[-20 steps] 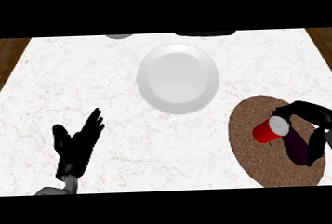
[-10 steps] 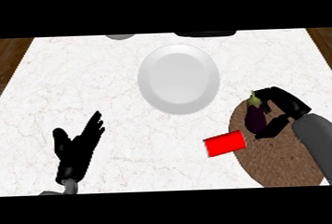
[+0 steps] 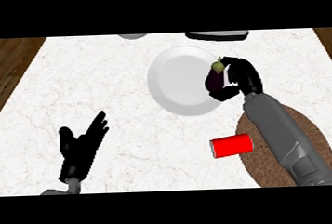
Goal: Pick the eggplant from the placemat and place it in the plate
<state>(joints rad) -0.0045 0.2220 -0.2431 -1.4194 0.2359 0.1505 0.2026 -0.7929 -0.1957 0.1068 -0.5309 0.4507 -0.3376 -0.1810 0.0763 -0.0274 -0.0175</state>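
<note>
Dark purple, the eggplant (image 3: 216,79) is sitting in the right robot hand (image 3: 240,78), whose fingers are curling round it, its green stem pointing up. The eggplant is hanging over the right rim of the white plate (image 3: 178,83); whether it is touching the plate cannot be told. A red can (image 3: 231,145) is lying on its side at the left edge of the brown placemat (image 3: 314,139). On the marble worktop (image 3: 85,79), the left robot hand (image 3: 80,147) is resting open, fingers up, near the lower left.

Bright even light, faint shadows, no glare
</note>
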